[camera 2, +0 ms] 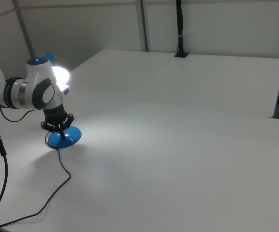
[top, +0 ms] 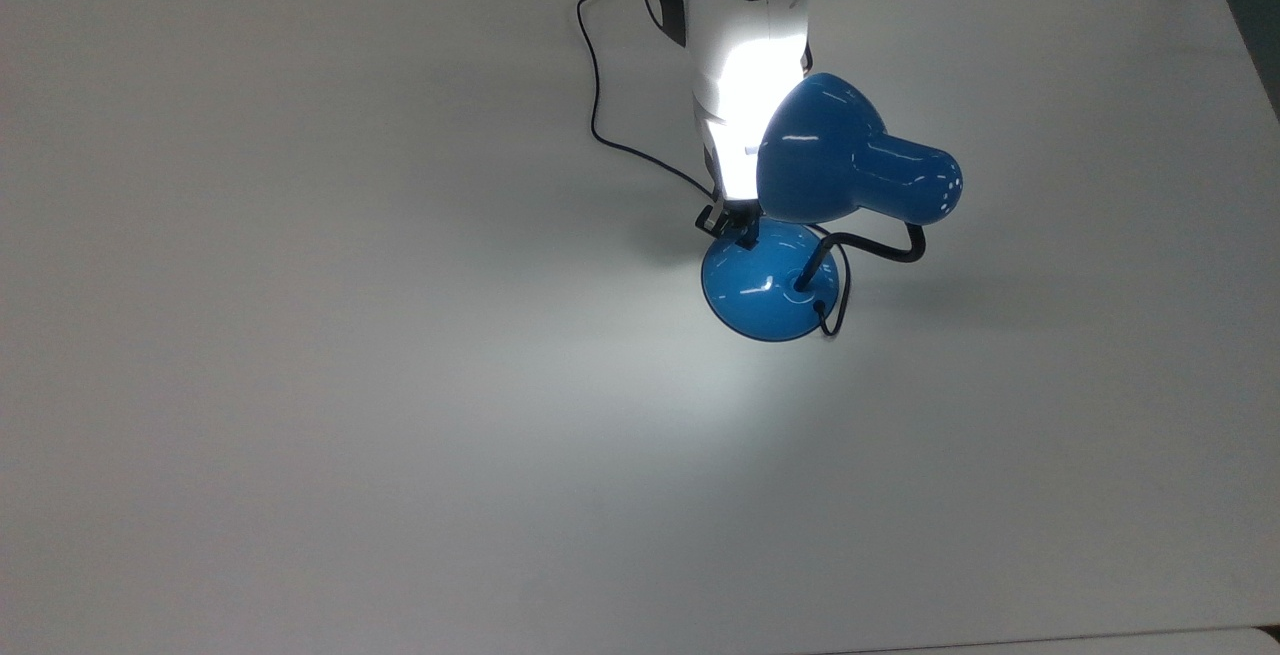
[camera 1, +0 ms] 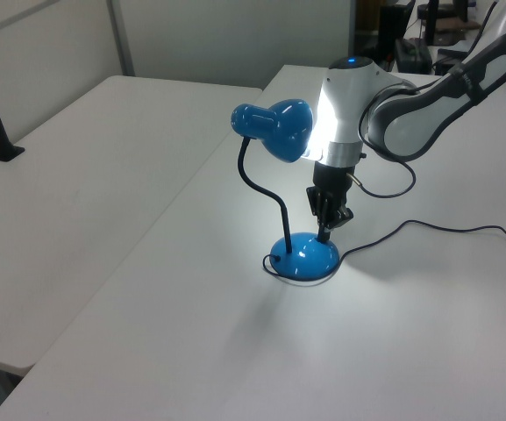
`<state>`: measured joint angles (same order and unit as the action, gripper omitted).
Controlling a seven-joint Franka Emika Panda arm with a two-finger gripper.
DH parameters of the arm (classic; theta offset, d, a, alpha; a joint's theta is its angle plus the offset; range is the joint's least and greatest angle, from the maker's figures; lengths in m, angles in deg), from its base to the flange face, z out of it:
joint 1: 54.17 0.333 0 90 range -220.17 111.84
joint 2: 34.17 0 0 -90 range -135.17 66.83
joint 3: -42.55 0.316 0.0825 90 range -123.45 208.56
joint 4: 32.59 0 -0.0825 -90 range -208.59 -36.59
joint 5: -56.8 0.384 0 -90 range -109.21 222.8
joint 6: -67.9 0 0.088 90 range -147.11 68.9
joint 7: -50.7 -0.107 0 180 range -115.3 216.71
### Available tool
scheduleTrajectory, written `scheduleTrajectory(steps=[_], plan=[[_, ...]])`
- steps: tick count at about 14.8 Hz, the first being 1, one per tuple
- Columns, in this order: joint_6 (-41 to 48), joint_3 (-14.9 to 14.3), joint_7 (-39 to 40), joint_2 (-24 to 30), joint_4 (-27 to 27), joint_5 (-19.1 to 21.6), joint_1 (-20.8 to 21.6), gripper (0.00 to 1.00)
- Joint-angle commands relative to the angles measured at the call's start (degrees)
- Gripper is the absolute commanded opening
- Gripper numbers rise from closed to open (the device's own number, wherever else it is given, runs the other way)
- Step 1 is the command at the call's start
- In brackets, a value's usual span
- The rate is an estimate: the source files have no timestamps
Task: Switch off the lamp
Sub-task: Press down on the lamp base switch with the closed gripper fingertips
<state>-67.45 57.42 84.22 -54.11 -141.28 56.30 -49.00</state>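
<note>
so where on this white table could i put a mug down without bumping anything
The white table is bare across the top view's left half and along its bottom edge. It is crowded near the glossy blue desk lamp, where the gripper sits at its base and the thin black cord runs toward the top edge.

A glossy blue lamp (top: 850, 160) gleams on a smooth, matt white table (top: 300, 335) beside the arm's (top: 745, 55) shiny white plastic shell.

No text, label, brand, number or sign can be read on anything in view
</note>
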Motion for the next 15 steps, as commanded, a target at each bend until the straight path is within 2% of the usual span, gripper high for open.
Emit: scheduleTrajectory(steps=[1, 15], plan=[[-2.0, 0.6, 1.8, -0.9, -0.3, 1.1, -0.7, 0.00], [0.7, 0.5, 0.2, -1.2, -2.4, 0.5, -1.6, 0.00]])
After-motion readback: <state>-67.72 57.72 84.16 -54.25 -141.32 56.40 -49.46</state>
